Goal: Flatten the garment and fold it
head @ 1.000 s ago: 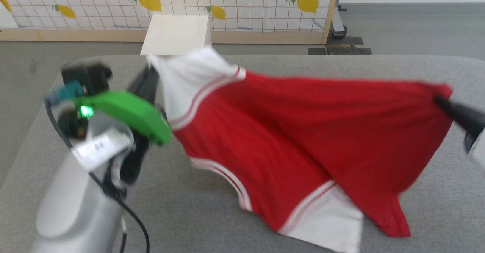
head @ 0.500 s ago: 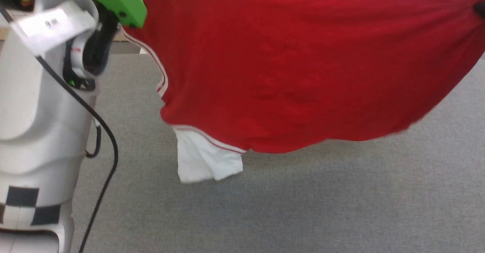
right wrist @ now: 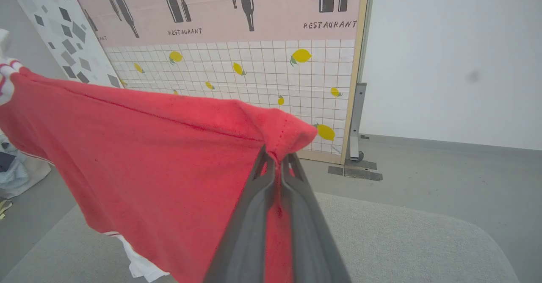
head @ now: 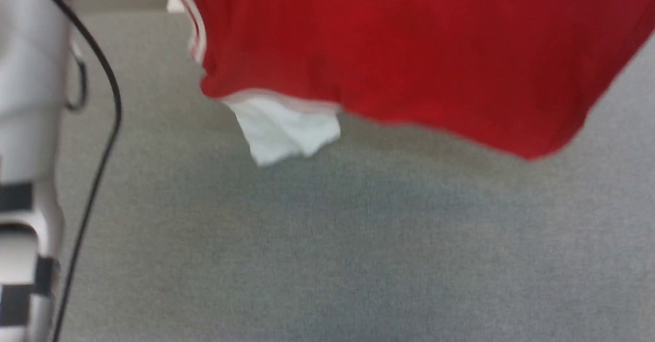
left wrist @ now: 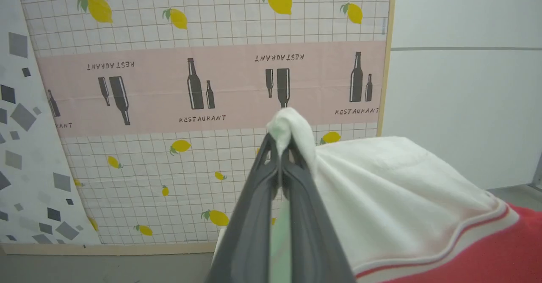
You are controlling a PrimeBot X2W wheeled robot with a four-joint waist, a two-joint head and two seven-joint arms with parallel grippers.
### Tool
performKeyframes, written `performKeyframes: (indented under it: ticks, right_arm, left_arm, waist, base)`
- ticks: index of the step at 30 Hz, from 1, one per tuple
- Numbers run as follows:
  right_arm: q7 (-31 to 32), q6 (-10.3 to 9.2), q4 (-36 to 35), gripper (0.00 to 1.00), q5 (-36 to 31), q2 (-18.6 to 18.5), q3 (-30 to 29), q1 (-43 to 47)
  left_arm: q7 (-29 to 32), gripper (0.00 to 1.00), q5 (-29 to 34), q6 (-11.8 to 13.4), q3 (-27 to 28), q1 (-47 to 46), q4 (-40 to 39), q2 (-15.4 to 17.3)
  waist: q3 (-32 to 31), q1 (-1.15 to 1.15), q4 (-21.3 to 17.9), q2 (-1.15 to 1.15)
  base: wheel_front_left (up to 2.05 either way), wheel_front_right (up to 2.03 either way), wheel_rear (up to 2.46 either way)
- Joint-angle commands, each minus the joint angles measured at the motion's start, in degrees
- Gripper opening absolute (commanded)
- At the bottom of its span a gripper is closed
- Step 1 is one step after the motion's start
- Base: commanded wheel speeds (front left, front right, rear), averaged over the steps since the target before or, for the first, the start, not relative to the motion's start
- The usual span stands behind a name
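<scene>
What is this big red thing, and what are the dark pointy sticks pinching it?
These pictures come from three cameras on one two-armed robot. The head camera looks down: the red shirt hangs over the grey padded table, one white sleeve dangling. The other two cameras ride on its wrists. The dark sticks are its pincers, like big tweezers. The left pincer is shut on the shirt's other sleeve; the right pincer is shut on a red corner. Behind stands a screen printed with lemons.
</scene>
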Motion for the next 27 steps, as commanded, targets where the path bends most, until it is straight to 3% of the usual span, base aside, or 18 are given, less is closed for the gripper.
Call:
performKeyframes:
  ticks: [1,9,15,21,27]
  right_arm:
    - [-1.4,-0.09,1.5,0.00,-1.4,0.8,0.3,-3.3]
    - [-10.7,-0.09,15.1,0.00,-11.5,6.1,0.3,-24.2]
    - [-16.5,-0.09,21.6,0.00,-16.9,9.4,-1.9,-35.0]
    - [-20.1,-0.09,24.0,0.00,-20.1,10.7,-2.5,-38.8]
    - [-21.3,-0.09,23.5,0.00,-20.1,11.7,-1.9,-36.2]
  left_arm:
    - [-0.7,0.00,1.5,0.8,0.0,-3.1,1.2,0.6]
    - [-4.7,0.00,8.9,3.9,-1.4,-18.6,6.9,2.1]
    - [-10.1,0.00,11.9,5.0,-1.8,-26.9,10.0,2.2]
    - [-14.5,0.00,11.5,4.9,-1.3,-30.2,13.7,1.5]
    - [-18.3,0.00,9.7,4.1,-1.0,-28.3,17.9,-0.1]
  waist:
    - [9.1,0.00,-1.0,0.00]
    - [20.7,0.00,-2.9,0.00]
    - [26.4,0.00,-3.0,0.00]
    - [31.0,0.00,-1.9,0.00]
    - [33.6,0.00,-0.6,0.00]
  base:
    - [0.00,0.00,0.00]
    - [0.00,0.00,0.00]
    - [0.00,0.00,0.00]
    - [0.00,0.00,0.00]
    - [0.00,0.00,0.00]
